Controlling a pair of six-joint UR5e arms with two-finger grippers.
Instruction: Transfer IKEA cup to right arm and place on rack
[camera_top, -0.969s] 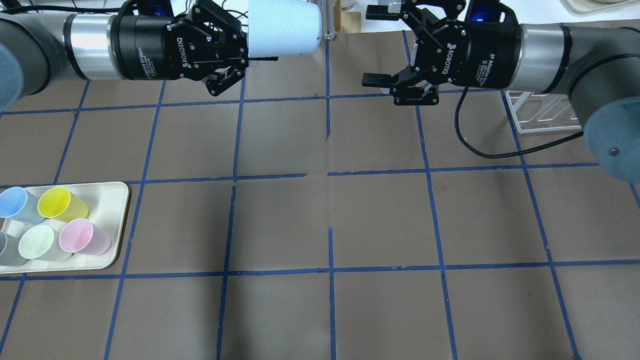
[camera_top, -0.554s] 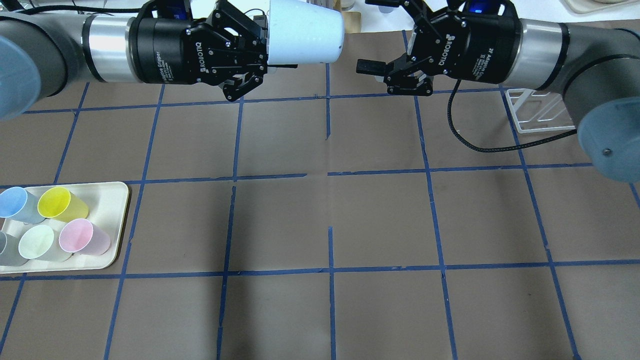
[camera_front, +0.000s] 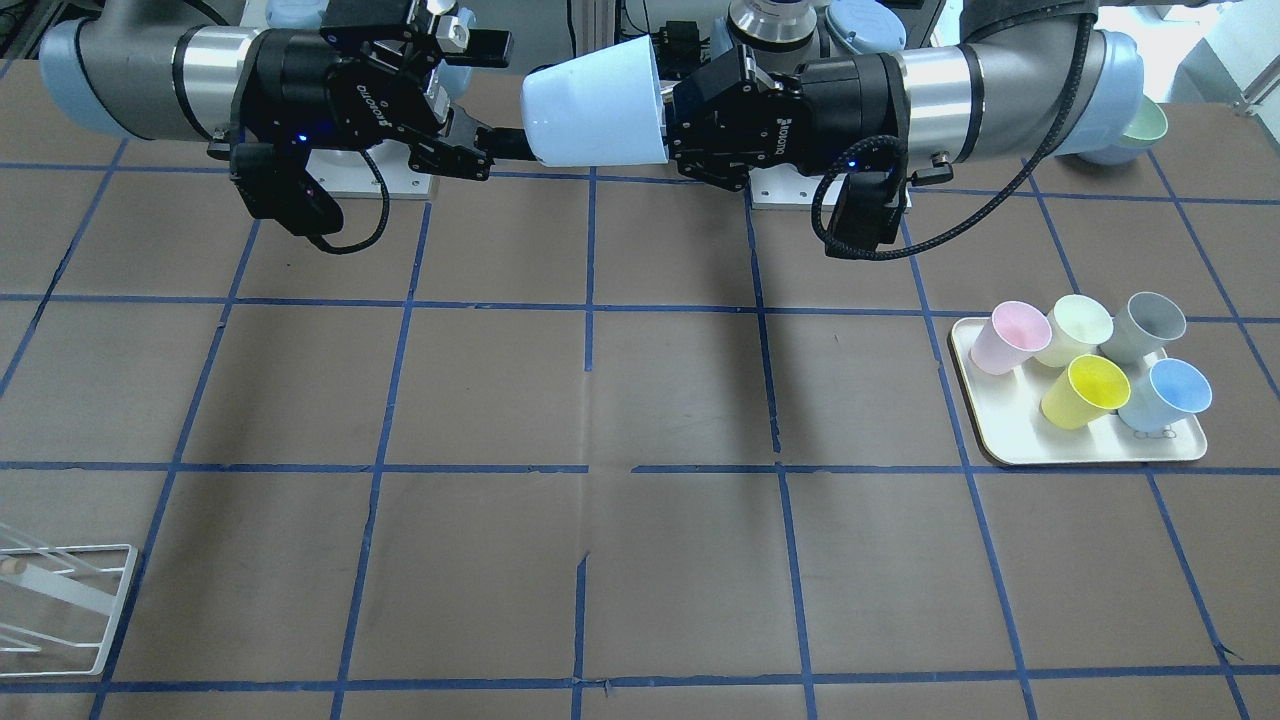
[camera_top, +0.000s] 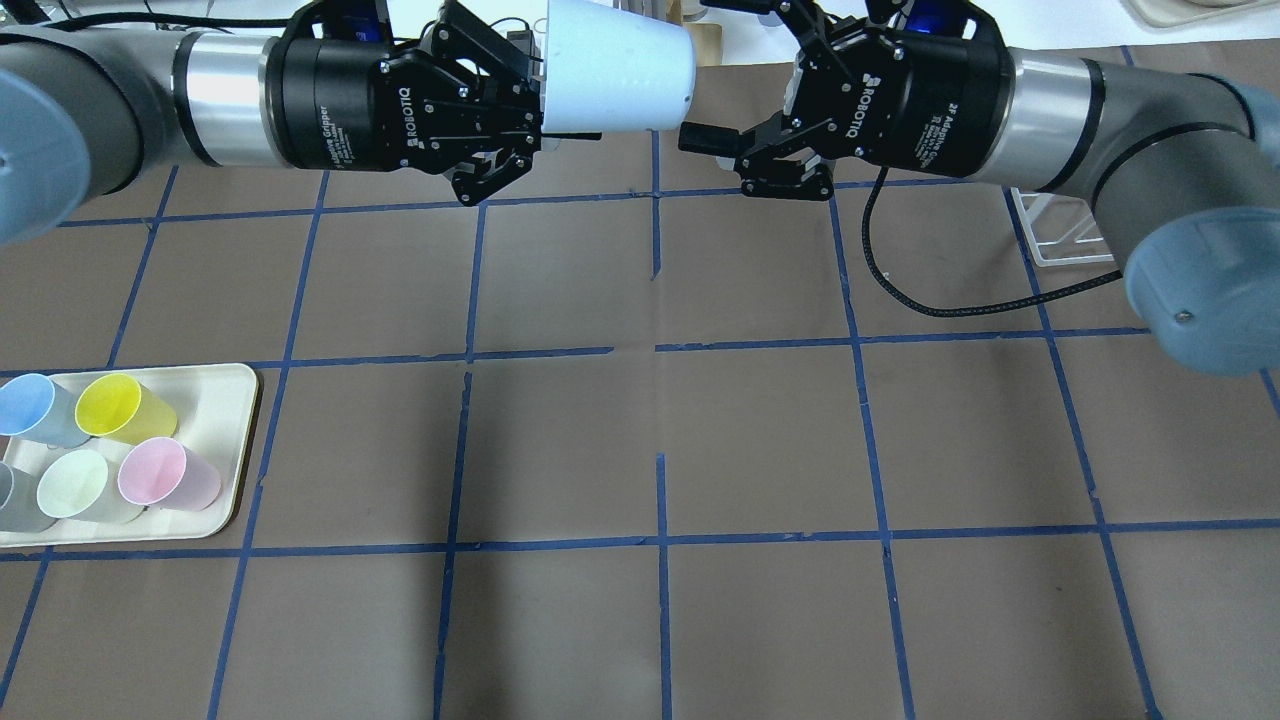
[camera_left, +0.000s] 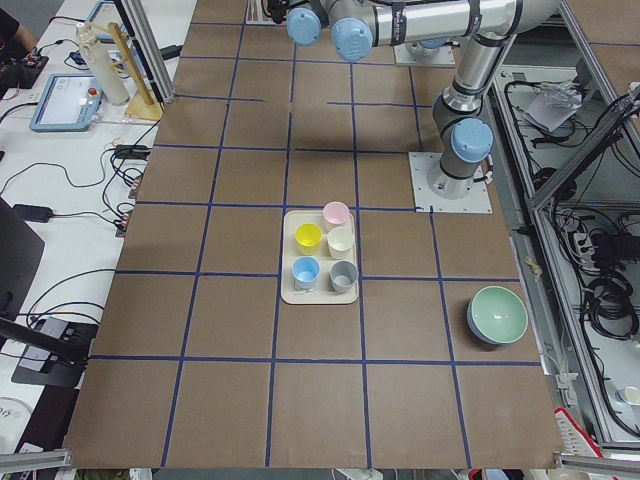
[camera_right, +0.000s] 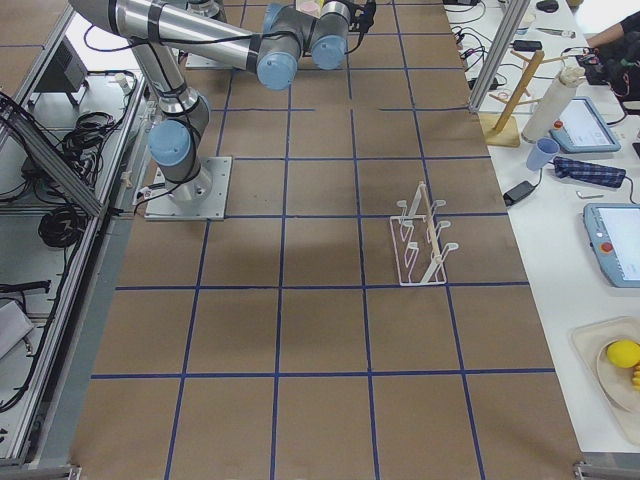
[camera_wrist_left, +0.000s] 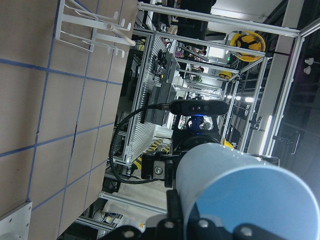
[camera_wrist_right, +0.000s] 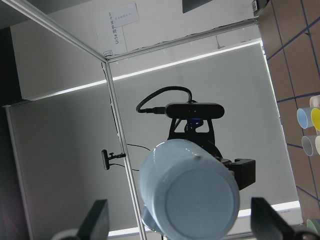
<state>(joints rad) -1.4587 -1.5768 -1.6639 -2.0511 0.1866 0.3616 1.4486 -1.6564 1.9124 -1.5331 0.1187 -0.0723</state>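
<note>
The light blue IKEA cup (camera_top: 620, 68) lies on its side in the air, high above the table's far middle. My left gripper (camera_top: 550, 90) is shut on its rim end, also seen in the front-facing view (camera_front: 668, 112). The cup's base (camera_front: 535, 100) points at my right gripper (camera_top: 715, 70), which is open, with one finger on each side of the base and apart from it. In the right wrist view the cup (camera_wrist_right: 190, 200) sits between the spread fingers (camera_wrist_right: 97, 220). The white wire rack (camera_top: 1060, 225) stands on the table under the right arm.
A cream tray (camera_top: 215, 400) at the near left holds several cups, among them a twin blue cup (camera_top: 30, 405). A green bowl (camera_left: 497, 315) sits near the table's left end. The rack (camera_right: 420, 245) stands alone on brown paper.
My left gripper carried the cup to the right. My right gripper moved left toward it, and its open fingers now bracket the cup's base.
</note>
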